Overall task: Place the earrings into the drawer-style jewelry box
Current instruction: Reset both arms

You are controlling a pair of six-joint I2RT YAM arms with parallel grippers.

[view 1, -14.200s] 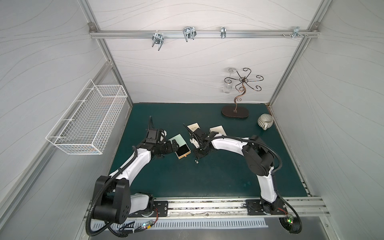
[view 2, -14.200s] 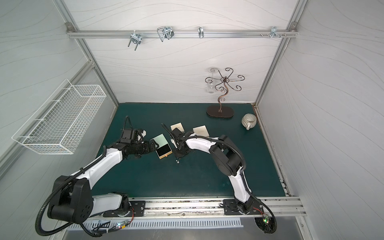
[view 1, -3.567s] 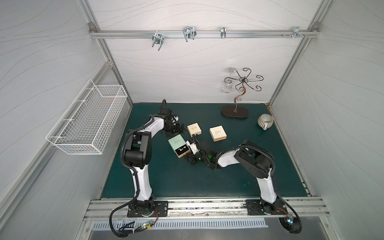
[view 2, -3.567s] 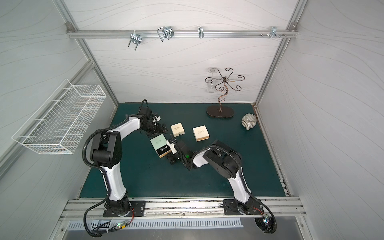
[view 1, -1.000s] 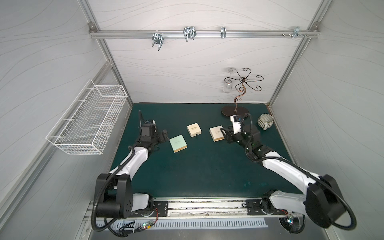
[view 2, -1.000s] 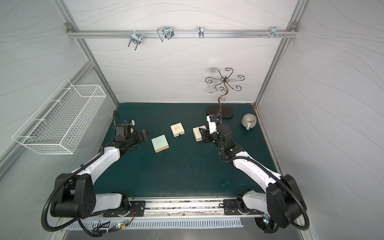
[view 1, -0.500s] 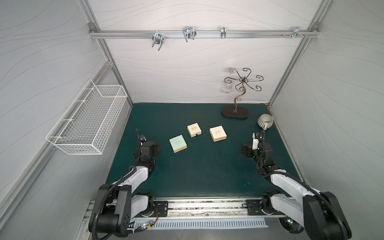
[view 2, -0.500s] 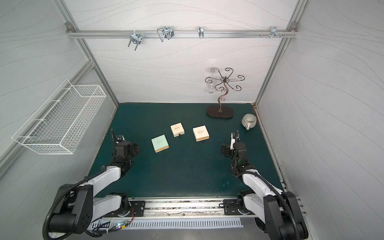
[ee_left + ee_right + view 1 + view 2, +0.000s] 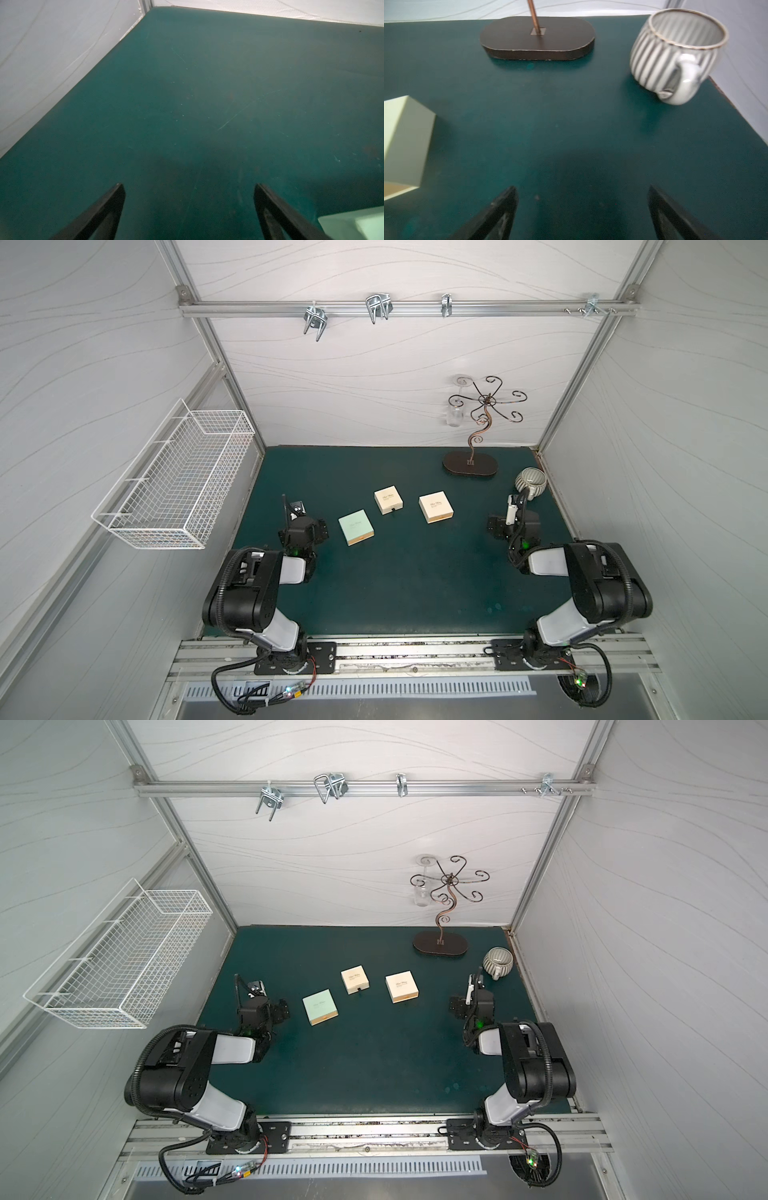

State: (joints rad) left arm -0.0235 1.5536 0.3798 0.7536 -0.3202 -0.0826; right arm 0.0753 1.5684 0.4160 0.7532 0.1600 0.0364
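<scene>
Three square drawer-style jewelry boxes lie shut on the green mat: a mint one [image 9: 355, 527] [image 9: 320, 1007], a small cream one [image 9: 388, 499] [image 9: 355, 979] and a larger cream one [image 9: 435, 508] [image 9: 401, 987]. No earrings show in any view. My left gripper [image 9: 305, 529] [image 9: 189, 185] hangs open over bare mat, left of the mint box, whose corner [image 9: 353, 224] shows in the left wrist view. Right of the larger cream box [image 9: 404, 141], my right gripper [image 9: 513, 526] [image 9: 582, 188] is open too, with nothing between its fingers.
A striped mug [image 9: 530, 481] [image 9: 675, 56] stands at the back right by the wall, beside the dark oval base of a wire jewelry stand [image 9: 469, 466] [image 9: 537, 39]. A white wire basket [image 9: 178, 477] hangs on the left wall. Both arms are folded back near their bases.
Both arms have drawn back from the boxes toward the left and right sides of the mat. The right gripper left the mint box and opened wide. The boxes have not moved.
</scene>
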